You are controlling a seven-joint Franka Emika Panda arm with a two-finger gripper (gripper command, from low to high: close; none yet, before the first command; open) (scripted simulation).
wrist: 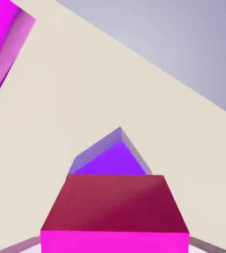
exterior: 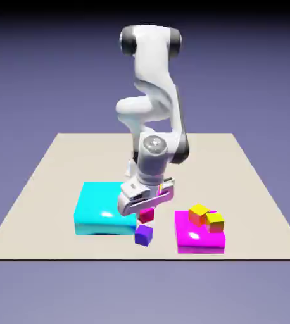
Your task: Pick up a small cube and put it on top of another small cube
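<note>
Exterior view, left to right: cyan block [exterior: 103,207] sitting at 9 o'clock of the end effector [exterior: 146,207]; purple cube [exterior: 144,235] resting on the counter [exterior: 59,171] at 6 o'clock. End effector closing on the crimson cube [wrist: 116,203], fingers parted by its width. Magenta block [exterior: 199,242] lying at 4 o'clock, bearing two yellow cubes [exterior: 199,214]. Risk: purple cube appearing rotated against crimson; a low approach could be shoving it, off-centre release tipping the stack.
</note>
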